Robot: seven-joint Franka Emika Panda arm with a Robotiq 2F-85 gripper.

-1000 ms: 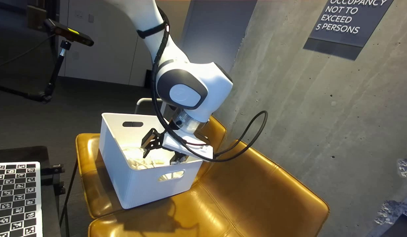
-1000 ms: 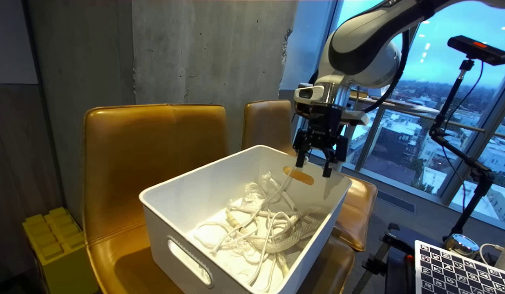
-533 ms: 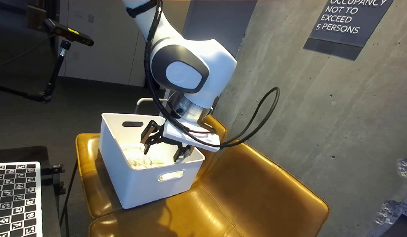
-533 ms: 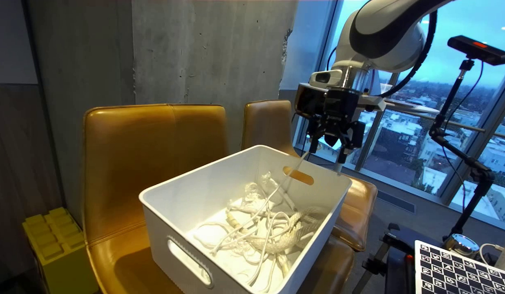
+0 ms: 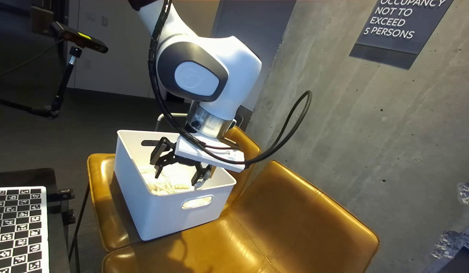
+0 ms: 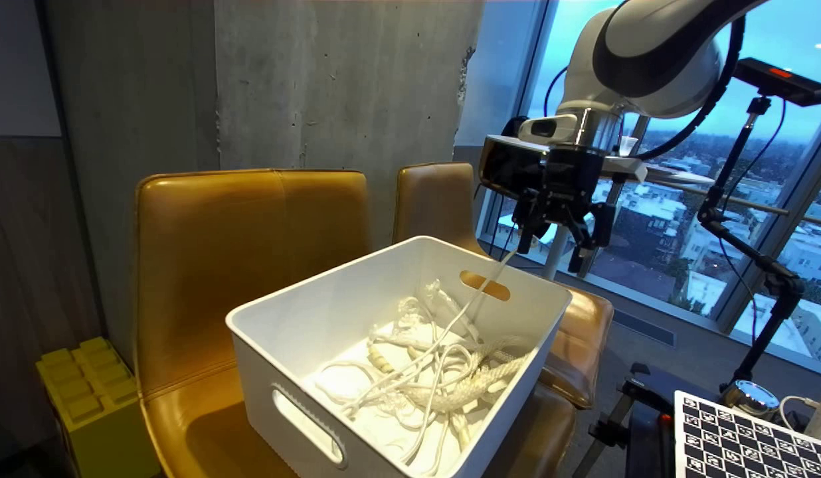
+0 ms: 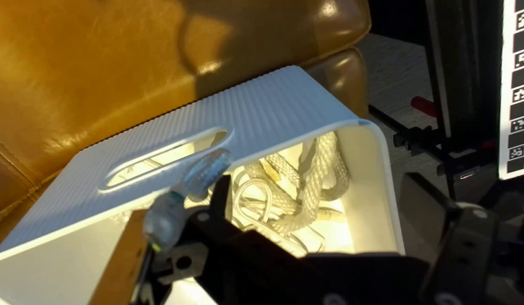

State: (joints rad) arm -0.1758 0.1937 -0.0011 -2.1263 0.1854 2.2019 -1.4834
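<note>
pincer [image 6: 550, 257]: spread wide, nothing seen between its fingers. it stands near the handled end of a white box [image 5: 166, 218], fingertips down; height over the rim cannot be judged closely.

cord [image 6: 440, 342]: thin, white, sloping up from a heap of rope [image 6: 454, 398] inside the box to one fingertip, which it appears to touch. in the wrist view a blurred grey-blue lump [image 7: 164, 220] shows at one finger, on the side away from the gap; whether it is part of the cord cannot be confirmed. how the cord is attached, hooked or stuck, is not clear.

surroundings: a thick braided rope [image 7: 310, 190] lies tangled with thinner lines on the box floor. the box rests on a brown chair [image 5: 101, 197].

handling, as judged: the step in hand concerns a cord borne by one finger without a pinch. slow, even motion is advisable, since a jerk could shake it loose or drag at the tangle. the cord is best kept clear of the rim. a firmer hold would call for some slack first, then the cord laid squarely between both pads before any squeeze.
</note>
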